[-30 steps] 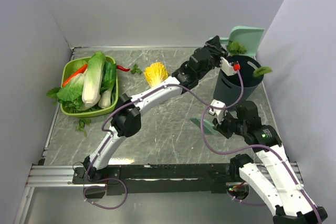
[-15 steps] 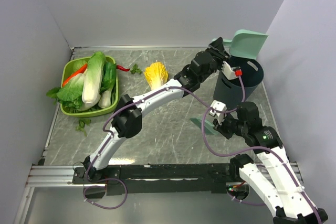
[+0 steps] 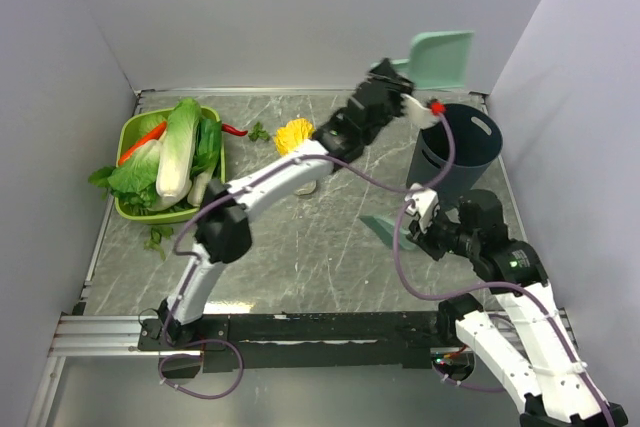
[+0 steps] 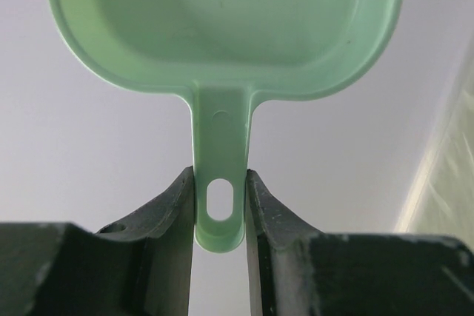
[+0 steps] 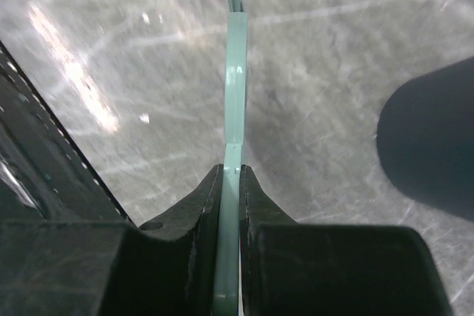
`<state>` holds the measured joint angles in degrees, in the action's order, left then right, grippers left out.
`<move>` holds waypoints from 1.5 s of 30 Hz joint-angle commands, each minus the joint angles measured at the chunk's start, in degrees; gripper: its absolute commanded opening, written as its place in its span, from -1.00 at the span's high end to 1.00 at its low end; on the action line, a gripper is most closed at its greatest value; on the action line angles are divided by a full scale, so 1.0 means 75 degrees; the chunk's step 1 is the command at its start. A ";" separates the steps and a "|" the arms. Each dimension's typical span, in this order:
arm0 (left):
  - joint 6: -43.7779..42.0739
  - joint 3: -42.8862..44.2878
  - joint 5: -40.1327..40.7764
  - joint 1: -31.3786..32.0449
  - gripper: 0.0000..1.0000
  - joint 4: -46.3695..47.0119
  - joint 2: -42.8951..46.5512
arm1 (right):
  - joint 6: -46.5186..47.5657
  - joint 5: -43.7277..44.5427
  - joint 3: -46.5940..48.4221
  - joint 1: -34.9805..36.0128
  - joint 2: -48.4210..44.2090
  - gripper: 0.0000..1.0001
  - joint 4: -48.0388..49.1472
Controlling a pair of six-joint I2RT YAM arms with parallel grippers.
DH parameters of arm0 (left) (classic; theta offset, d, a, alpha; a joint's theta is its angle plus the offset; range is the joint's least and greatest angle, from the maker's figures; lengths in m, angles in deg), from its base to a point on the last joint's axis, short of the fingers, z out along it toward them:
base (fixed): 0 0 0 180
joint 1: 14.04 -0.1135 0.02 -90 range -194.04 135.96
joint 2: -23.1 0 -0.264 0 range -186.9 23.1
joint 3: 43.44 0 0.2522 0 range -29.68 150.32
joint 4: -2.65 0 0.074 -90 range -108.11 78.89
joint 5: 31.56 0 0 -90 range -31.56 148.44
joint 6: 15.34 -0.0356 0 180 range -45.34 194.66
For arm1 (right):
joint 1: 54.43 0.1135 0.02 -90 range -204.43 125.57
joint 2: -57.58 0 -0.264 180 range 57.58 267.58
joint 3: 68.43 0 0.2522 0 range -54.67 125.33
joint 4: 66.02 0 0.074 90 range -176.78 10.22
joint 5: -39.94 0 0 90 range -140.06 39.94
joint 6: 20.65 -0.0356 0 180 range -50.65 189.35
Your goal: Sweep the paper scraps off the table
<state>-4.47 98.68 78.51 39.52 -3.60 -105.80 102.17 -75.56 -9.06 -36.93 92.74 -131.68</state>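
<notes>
Claw on my right arm [image 5: 230, 173] sits nearest to me, its fingers pressed together on a flat teal tool [image 5: 235, 86], which I see edge-on, pointing away over the worktop [image 3: 300, 257]. I cannot tell whether the tool's far end touches the marble. From above, this claw hangs low just in front of the dark bin [image 3: 475, 152], which stands upright near the right wall.

Over on the left, a few paper scraps [image 3: 156, 238] lie on the worktop just in front of the green basket [image 3: 205, 209], and one more leafy bit lies farther back between the red chilli [image 3: 233, 129] and the yellow-topped cabbage half [image 3: 295, 134]. The basket holds the whole cabbages [image 3: 180, 152], with some leaves hanging over its left rim.

Farthest away, my left arm stretches across toward the back wall. Its claw [image 4: 220, 183] is clamped on the handle of the teal dustpan [image 3: 440, 57], one finger on each side of the handle's slotted end. The pan is lifted clear of the worktop, above and behind the bin's rim, and its scoop looks bare.
</notes>
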 commanded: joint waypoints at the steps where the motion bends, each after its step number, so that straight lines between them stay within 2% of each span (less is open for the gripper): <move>1: 0.1443 -0.1372 0.0921 -0.0812 0.99 -0.1326 0.2043 | -0.0763 -0.0747 0.1406 0.0023 0.0163 1.00 0.0532; 4: 0.2415 -0.3011 0.0816 -0.1152 0.99 -0.2497 0.3379 | -0.1385 -0.1122 0.2354 0.0046 0.0642 1.00 0.0779; 5: 0.3045 -0.3202 0.0699 -0.1292 0.99 -0.2919 0.3985 | -0.1503 -0.1217 0.2821 0.0046 0.0807 1.00 0.0837; 6: 0.3399 -0.3343 0.0547 -0.1387 0.98 -0.3944 0.4258 | -0.1574 -0.1322 0.3023 0.0034 0.0971 1.00 0.0861; 10: 0.5297 -0.3485 -0.0167 -0.1762 0.99 -0.6550 0.5220 | -0.1646 -0.1593 0.3610 0.0046 0.1883 1.00 0.1072; 11: 0.5823 -0.3508 -0.0679 -0.1878 0.98 -0.7055 0.5535 | -0.1634 -0.1361 0.3762 0.0046 0.2026 1.00 0.1130; 13: 0.6236 -0.3997 -0.0871 -0.1903 0.99 -0.8061 0.5923 | -0.1692 -0.1020 0.3950 0.0046 0.2528 1.00 0.1481; 15: 0.6344 -0.4467 -0.1233 -0.1926 0.99 -0.8580 0.6672 | -0.1622 -0.0645 0.4464 0.0093 0.2927 1.00 0.1739; 16: 0.6390 -0.5061 -0.1305 -0.1938 0.99 -0.8838 0.7244 | -0.1622 -0.0411 0.4675 0.0151 0.3370 1.00 0.1821; 19: 0.6426 -0.6199 -0.1609 -0.1973 0.99 -0.9249 0.8381 | -0.1785 0.0339 0.5938 0.0245 0.4427 1.00 0.1962; 22: 0.6356 -0.6859 -0.2592 -0.1985 0.98 -0.9928 0.9238 | -0.1926 0.1018 0.6876 0.0478 0.5470 1.00 0.2137; 26: 0.6204 -0.7596 -0.3063 -0.1997 0.99 -1.0819 0.9850 | -0.1845 0.2026 0.7992 0.1064 0.6864 1.00 0.2840; 29: 0.5899 -0.8359 -0.3133 -0.1985 0.98 -1.0868 1.0272 | -0.1225 0.2847 0.8928 0.1660 0.8187 1.00 0.3449; 30: 0.5829 -0.8557 -0.3227 -0.1985 0.98 -1.0961 1.0308 | -0.0736 0.3092 0.9314 0.1791 0.9003 1.00 0.3532; 32: 0.5735 -0.8746 -0.3169 -0.1985 0.98 -1.0997 1.0250 | -0.0335 0.3760 1.0462 0.2095 0.9851 1.00 0.4138; 33: 0.5735 -0.8886 -0.3123 -0.1985 0.98 -1.1044 1.0215 | -0.0112 0.3879 1.0861 0.2143 1.0667 1.00 0.4340; 34: 0.5677 -0.8945 -0.3076 -0.1985 0.98 -1.1067 1.0133 | 0.0006 0.4077 1.1746 0.2213 1.1105 1.00 0.4527; 37: 0.5676 -0.9285 -0.2935 -0.1985 0.99 -1.0903 1.0027 | 0.0604 0.4185 1.2749 0.2495 1.2489 1.00 0.5709; 40: 0.5828 -0.9379 -0.3075 -0.2066 0.98 -1.0973 0.9828 | 0.0360 0.3834 1.2635 0.2694 1.3123 1.00 0.7139; 45: 0.6085 -0.9240 -0.3648 -0.2290 0.98 -1.1383 0.9488 | -0.0577 0.3083 1.2623 0.2952 1.3862 1.00 0.7657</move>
<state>39.68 28.08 55.59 23.41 -86.33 -33.37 102.32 -48.59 82.85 -16.23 196.52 -86.00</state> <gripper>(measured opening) 0.312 0.157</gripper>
